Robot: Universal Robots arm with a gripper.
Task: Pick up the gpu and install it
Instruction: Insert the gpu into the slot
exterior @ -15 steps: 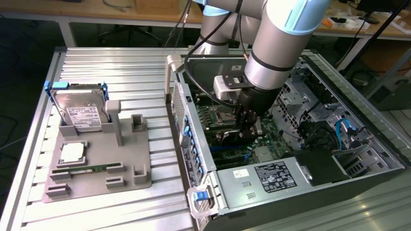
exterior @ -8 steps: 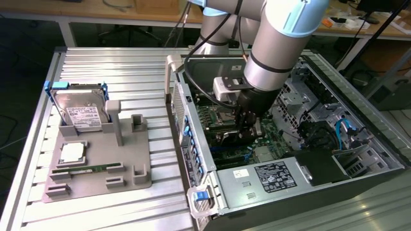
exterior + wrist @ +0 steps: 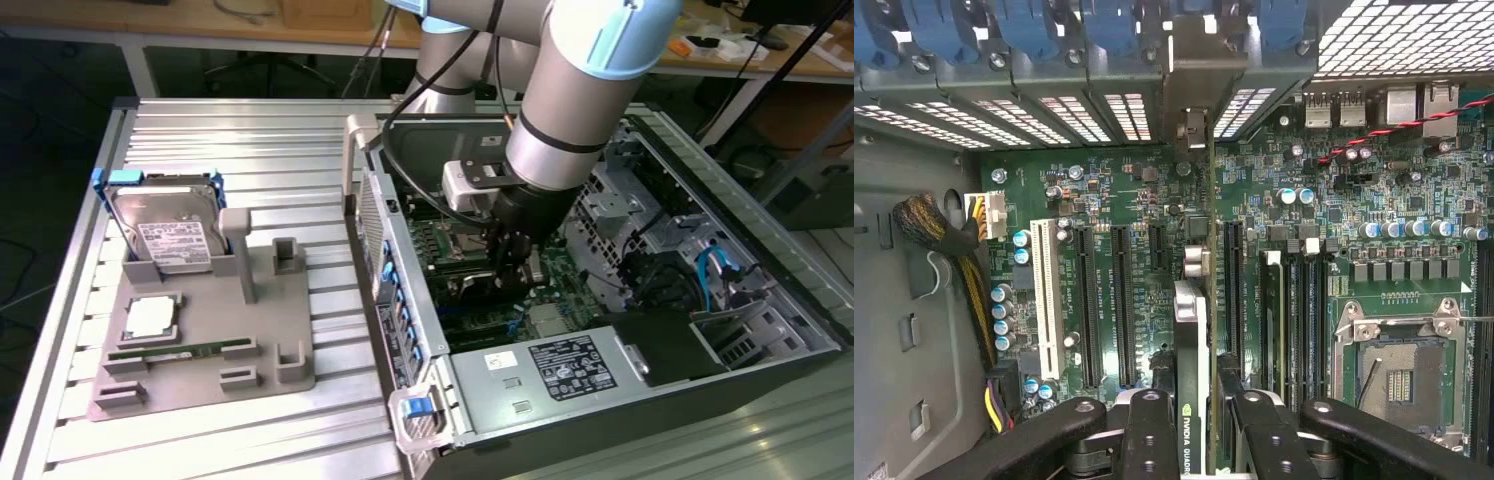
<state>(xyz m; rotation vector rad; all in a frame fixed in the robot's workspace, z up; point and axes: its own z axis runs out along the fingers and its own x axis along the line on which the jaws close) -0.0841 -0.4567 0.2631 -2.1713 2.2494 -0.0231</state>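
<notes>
The gpu (image 3: 1194, 330) is seen edge-on in the wrist view as a thin dark card with a green logo strip. It stands upright over the motherboard (image 3: 1134, 200), between the long black expansion slots. Its metal bracket (image 3: 1199, 70) reaches the case's rear slot openings. My gripper (image 3: 1199, 440) is shut on the card, with a black finger (image 3: 1149, 430) pressed on each side. In the exterior view the gripper (image 3: 514, 265) reaches down inside the open computer case (image 3: 787, 300) above the board. Whether the card sits in a slot I cannot tell.
On the grey fixture (image 3: 287, 330) at the exterior view's left stand a hard drive (image 3: 167, 235) in a blue frame, a square chip (image 3: 150, 318) and a green memory stick (image 3: 180, 352). Inside the case are the power supply (image 3: 561, 365), a cable bundle (image 3: 934, 225) and the processor socket (image 3: 1399, 375).
</notes>
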